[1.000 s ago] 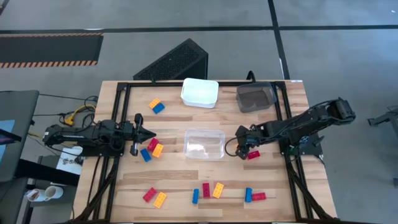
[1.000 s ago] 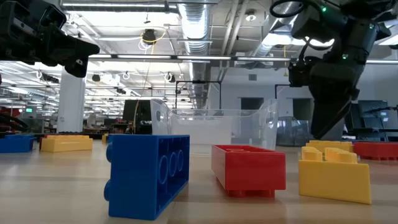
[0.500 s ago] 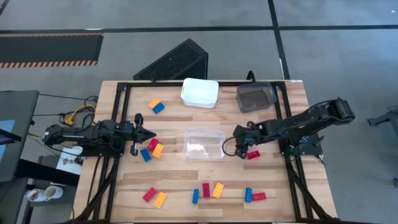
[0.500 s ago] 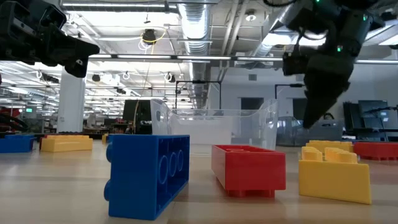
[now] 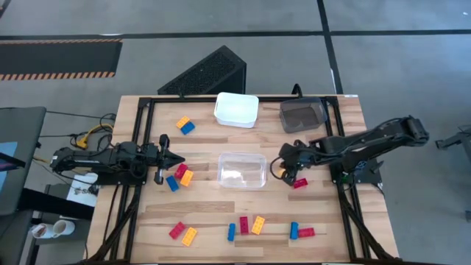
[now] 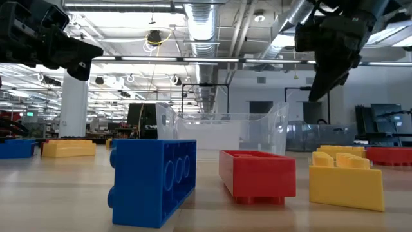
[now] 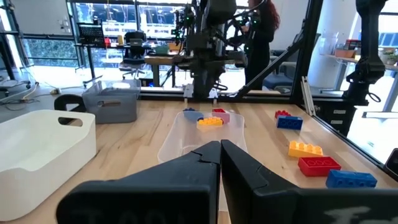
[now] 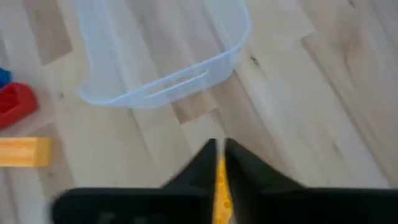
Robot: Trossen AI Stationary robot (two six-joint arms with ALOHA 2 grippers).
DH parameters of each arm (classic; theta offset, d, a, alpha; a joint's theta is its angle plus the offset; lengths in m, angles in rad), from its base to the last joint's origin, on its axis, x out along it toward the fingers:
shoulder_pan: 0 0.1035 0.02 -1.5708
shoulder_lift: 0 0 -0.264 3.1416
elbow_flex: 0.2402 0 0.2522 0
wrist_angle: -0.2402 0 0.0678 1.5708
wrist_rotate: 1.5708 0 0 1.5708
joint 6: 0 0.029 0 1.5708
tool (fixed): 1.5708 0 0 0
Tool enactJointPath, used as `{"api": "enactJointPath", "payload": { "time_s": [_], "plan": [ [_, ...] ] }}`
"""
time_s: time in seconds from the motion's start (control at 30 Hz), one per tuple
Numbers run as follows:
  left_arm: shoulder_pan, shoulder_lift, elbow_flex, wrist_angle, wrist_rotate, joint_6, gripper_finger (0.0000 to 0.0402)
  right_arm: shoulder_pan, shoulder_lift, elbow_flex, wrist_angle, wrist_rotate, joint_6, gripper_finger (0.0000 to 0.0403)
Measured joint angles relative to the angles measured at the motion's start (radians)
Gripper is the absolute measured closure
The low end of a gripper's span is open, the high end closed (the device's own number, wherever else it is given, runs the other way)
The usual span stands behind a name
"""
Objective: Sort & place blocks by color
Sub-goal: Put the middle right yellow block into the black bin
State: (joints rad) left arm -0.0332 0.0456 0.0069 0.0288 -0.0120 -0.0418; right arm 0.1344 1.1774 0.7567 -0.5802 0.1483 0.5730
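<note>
Wooden slatted surface (image 5: 243, 213): your right fingers (image 8: 217, 163) are empty above a small yellow-orange studded plastic brick (image 8: 220, 186) — light, rigid, slick; squeeze its flat sides. Left fingers (image 7: 219, 154) closed, empty.

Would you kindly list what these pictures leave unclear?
- Right gripper: a yellow sliver shows between its jaws; its shape is hidden by them.
- Clear bin: contents too small in the high view.
- Grey bin: inside too dark from above.

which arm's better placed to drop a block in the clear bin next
The right: its pincer is empty above a yellow block beside the clear bin. The left pincer is shut, empty.
</note>
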Motion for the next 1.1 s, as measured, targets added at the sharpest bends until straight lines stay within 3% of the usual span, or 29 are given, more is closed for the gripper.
{"api": "enactJointPath", "payload": {
  "time_s": [0.1,0.2,0.53,0.6,0.67,0.9,1.1],
  "plan": [
    [0.000,0.000,0.000,0.000,0.000,0.000,0.0401,0.004,-0.009,0.000,0.003,-0.024,0.026,0.0392],
    [0.000,0.000,0.000,0.000,0.000,0.000,0.0402,0.018,-0.003,0.000,0.002,-0.061,0.029,0.0356],
    [0.000,0.000,0.000,0.000,0.000,0.000,0.0401,0.061,0.113,0.000,0.004,-0.046,0.097,0.0060],
    [0.000,0.000,0.000,0.000,0.000,0.000,0.0401,0.058,0.143,0.000,0.003,-0.045,0.121,0.0020],
    [0.000,0.000,0.000,0.000,0.000,0.000,0.0401,0.052,0.176,0.000,0.004,-0.043,0.138,0.0016],
    [0.000,0.000,0.000,0.000,0.000,0.000,0.0401,0.023,0.293,0.000,0.005,-0.044,0.138,0.0081],
    [0.000,0.000,0.000,0.000,0.000,0.000,0.0401,-0.006,0.356,0.000,0.005,-0.068,0.103,0.0100]
  ]
}}
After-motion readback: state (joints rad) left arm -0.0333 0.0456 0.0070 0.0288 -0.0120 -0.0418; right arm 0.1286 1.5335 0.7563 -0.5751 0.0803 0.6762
